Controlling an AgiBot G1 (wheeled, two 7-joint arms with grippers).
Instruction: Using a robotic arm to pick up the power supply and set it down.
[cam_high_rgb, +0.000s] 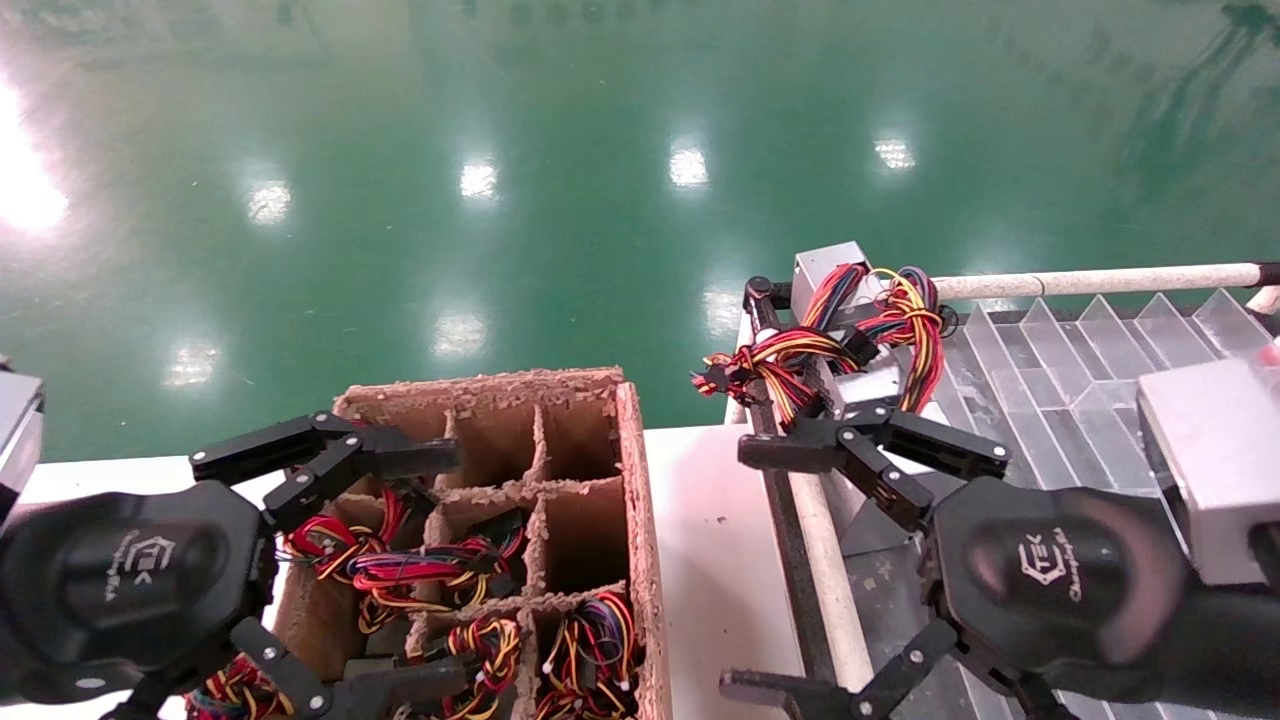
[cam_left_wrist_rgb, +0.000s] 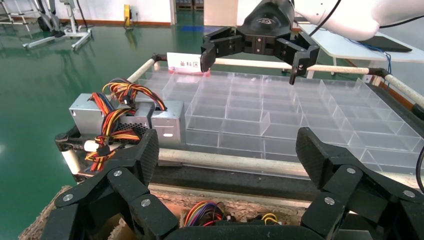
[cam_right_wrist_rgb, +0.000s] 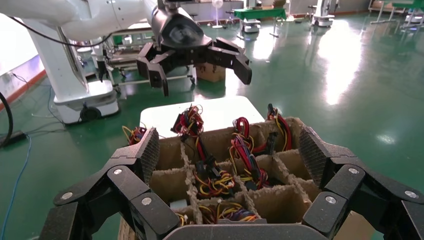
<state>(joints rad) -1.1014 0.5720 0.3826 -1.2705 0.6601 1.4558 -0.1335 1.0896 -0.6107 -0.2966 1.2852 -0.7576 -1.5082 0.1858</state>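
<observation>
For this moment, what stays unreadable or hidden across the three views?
- Power supply: head view, wire bundle covers its faces; underside unseen.
- Box cells: wires hide any units below.
- Left gripper: lower finger cut by frame edge in head view.
- Right gripper: open, empty.

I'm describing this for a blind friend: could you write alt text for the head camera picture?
Two black round-bodied grippers, left and right, hang open: the left over a brown cardboard divider box stuffed with coloured wires, the right over a clear plastic compartment tray. At the tray's far corner lies a silver-grey metal power supply trailing red, yellow and black wires, above a glossy green floor.
</observation>
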